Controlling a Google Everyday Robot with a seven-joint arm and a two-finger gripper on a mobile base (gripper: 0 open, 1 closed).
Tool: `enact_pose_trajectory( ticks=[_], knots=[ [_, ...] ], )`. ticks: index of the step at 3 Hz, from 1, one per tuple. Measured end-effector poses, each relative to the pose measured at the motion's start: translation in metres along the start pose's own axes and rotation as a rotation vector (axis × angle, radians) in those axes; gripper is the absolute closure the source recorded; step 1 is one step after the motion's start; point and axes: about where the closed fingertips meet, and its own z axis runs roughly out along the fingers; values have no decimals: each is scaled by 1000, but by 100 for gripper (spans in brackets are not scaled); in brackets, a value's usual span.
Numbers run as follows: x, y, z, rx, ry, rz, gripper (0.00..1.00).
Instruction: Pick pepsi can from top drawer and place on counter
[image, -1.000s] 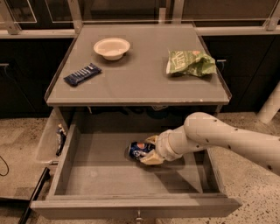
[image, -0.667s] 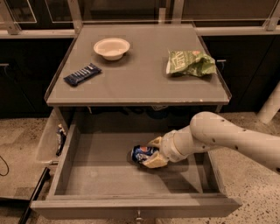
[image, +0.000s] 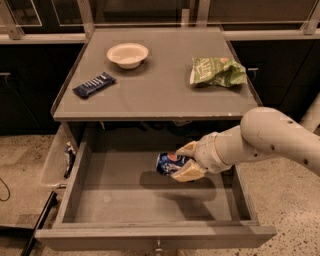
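The pepsi can (image: 168, 163) is blue with a round logo and lies sideways, held between my gripper's tan fingers (image: 188, 172). My gripper (image: 184, 161) is shut on the can and holds it above the floor of the open top drawer (image: 125, 200), near the drawer's middle; its shadow falls on the floor below. My white arm reaches in from the right. The grey counter (image: 155, 90) lies above and behind the drawer.
On the counter are a white bowl (image: 128, 54) at the back left, a dark blue snack bar wrapper (image: 94, 84) at the left and a green chip bag (image: 217, 71) at the right. A side bin (image: 64, 159) hangs left of the drawer. Speckled floor lies around.
My gripper has lifted the can off the drawer floor and moved it slightly right; the can now hangs above its shadow.
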Motion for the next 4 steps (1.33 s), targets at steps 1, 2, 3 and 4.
enact_pose_trajectory(
  ticks=[1, 2, 3, 4],
  knots=[
    [-30, -11, -52, 58, -15, -58, 100],
    [-62, -31, -98, 103, -37, -129, 100],
    [-96, -46, -126, 117, -67, -200, 100],
    [-96, -46, -126, 117, -67, -200, 100]
  ],
)
